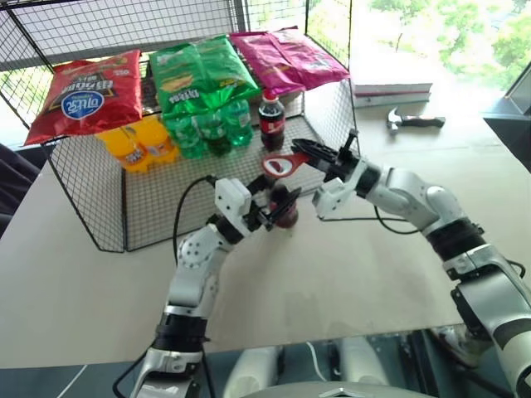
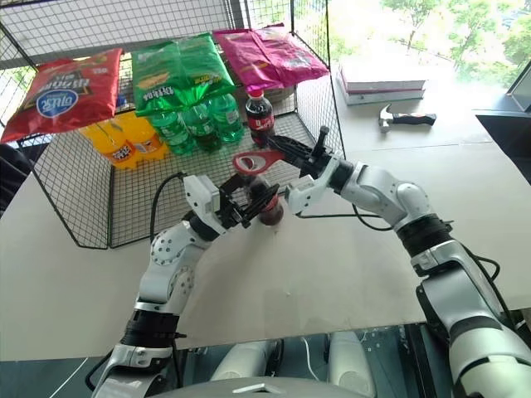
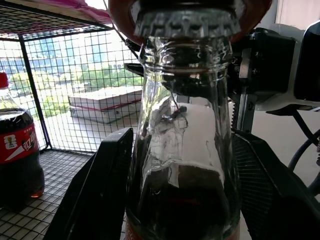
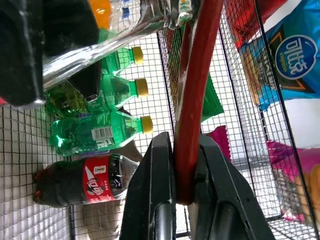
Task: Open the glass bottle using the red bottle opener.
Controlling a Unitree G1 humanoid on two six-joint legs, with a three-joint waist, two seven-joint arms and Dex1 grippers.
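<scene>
The cap is still on the bottle, which the left gripper clamps over the table; the right gripper, shut on the opener, holds its ring at the cap, prying unfinished. The wire rack holds soda bottles

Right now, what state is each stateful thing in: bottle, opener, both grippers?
Slim clear-glass cola bottle: upright, metal cap on, unopened.
Flat red bottle opener: lifted, ring head at the bottle's cap.
Left gripper: fingers on both sides of the glass bottle, holding it.
Right gripper: shut on the opener's handle.
</scene>
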